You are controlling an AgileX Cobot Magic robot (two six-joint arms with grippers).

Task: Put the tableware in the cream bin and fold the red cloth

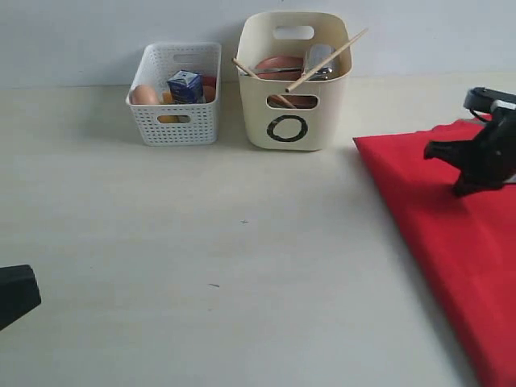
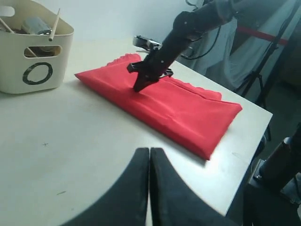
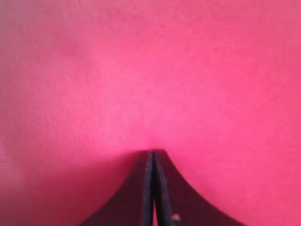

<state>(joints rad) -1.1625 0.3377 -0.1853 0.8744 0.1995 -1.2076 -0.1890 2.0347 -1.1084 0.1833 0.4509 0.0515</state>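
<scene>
**Left fingers** [image 2: 138, 179]: pressed together, empty. Held well up over the near left of the counter [image 1: 201, 242], well apart from every task item.

**White perforated basket** [image 1: 175, 121]: back left. Holds an egg [image 1: 145, 95] and a milk carton [image 1: 185, 86] among other food. No part of the job.

**Cream bin** [image 1: 294, 105]: just right of the basket, at the back centre. Carries a brown plate [image 1: 278, 63], a steel cup [image 1: 316, 55] and two wooden chopsticks [image 1: 326, 60] slanting out over the rim. No tableware visible loose on the counter, so that half of the task judged done.

**Red cloth** [image 1: 451, 242]: flat on the right side of the counter, back end near the bin but apart from it. Appears already doubled into a long band, with the scalloped edge along the side away from the left wrist camera. Long axis: from the back end by the bin down toward the near right edge of the counter.

**Right fingers** [image 3: 134, 188]: together, tips set down on the cloth toward its back end. No pinch of fabric between them.

**Governing relation:** cloth directly under the right fingers and far across the counter from the left ones; right arm much the nearer. Any further fold probably calls for a carry along the long axis, back end toward near end.
</scene>
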